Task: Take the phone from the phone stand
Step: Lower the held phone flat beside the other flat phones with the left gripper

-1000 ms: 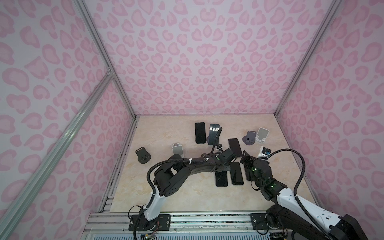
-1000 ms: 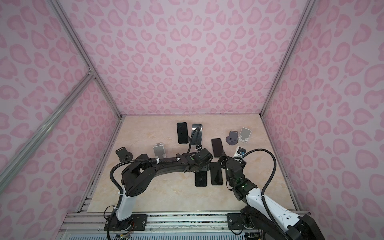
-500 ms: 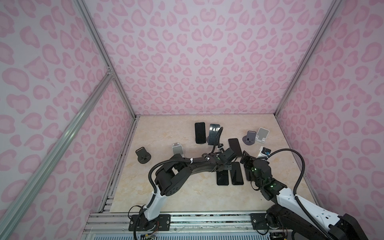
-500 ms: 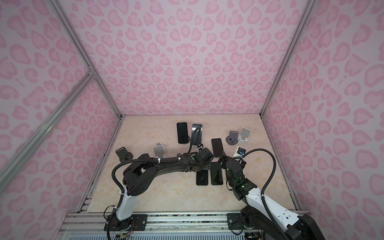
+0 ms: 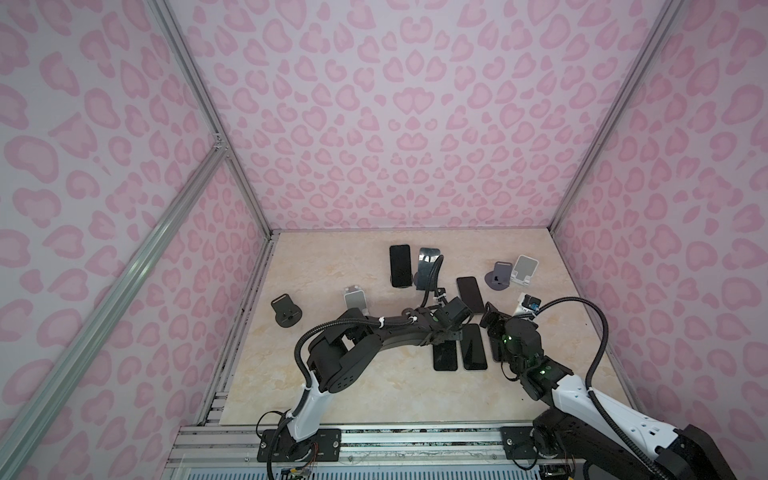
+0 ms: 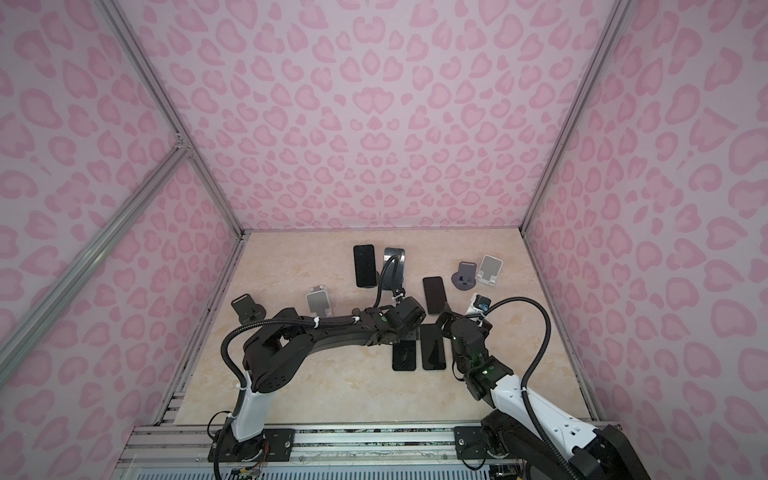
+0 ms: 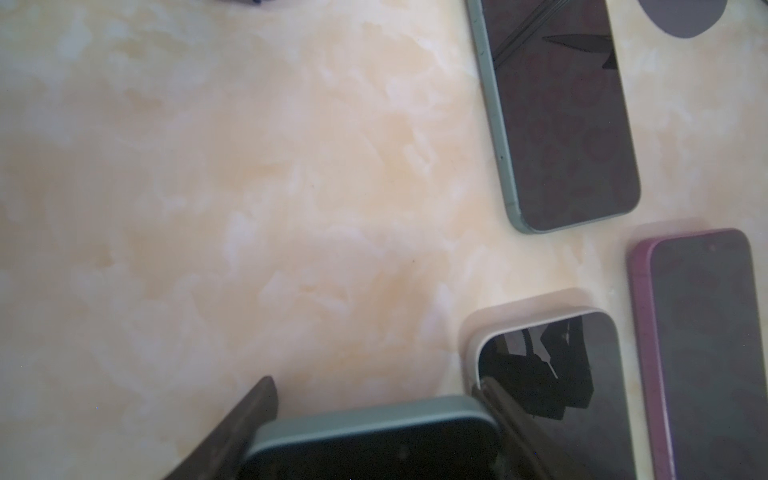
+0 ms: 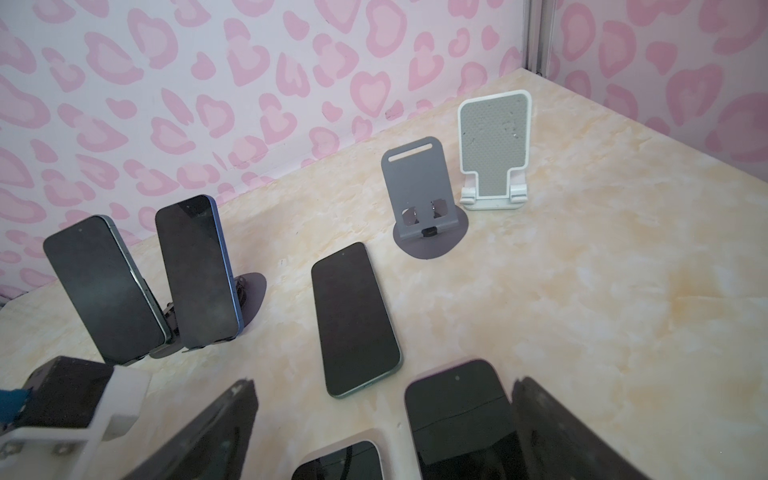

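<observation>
Pinches a sage-edged phone (image 7: 374,444) in the left gripper (image 7: 374,395), with one of the fingers (image 7: 232,428) pressed to each long edge and the jaws closed partway, down to the phone's width. Holds it screen up, low over the marbled tabletop (image 7: 208,187), clear of every stand, toward the front of the table near its middle. Cannot tell whether its underside touches the surface. Has it just beside the white-cased phone (image 7: 602,374), with the purple-cased phone (image 7: 706,353) one further along and the flat phone (image 7: 561,116) with a green rim lying beyond, all three screen up on the tabletop.

Hovers with the right gripper (image 8: 384,390) spread wide, gripping nothing. Straddles, with its fingers (image 8: 216,432), the space above the far ends of the white-cased and purple-cased phones; no visible contact with either. Points toward the back wall (image 8: 291,62), close beside the left gripper in both top views.

Shows two phones propped at the back, side by side: a leaning green-edged phone (image 8: 104,291) and a blue-edged phone (image 8: 195,270), the second on a round-based stand (image 8: 253,286), both well apart from the grippers. Shows bare stands as well: a grey stand (image 8: 424,195) and a white stand (image 8: 494,149) just beside each other on the right, a silver stand (image 5: 355,298) and a black stand (image 5: 284,311) on the left in a top view.
</observation>
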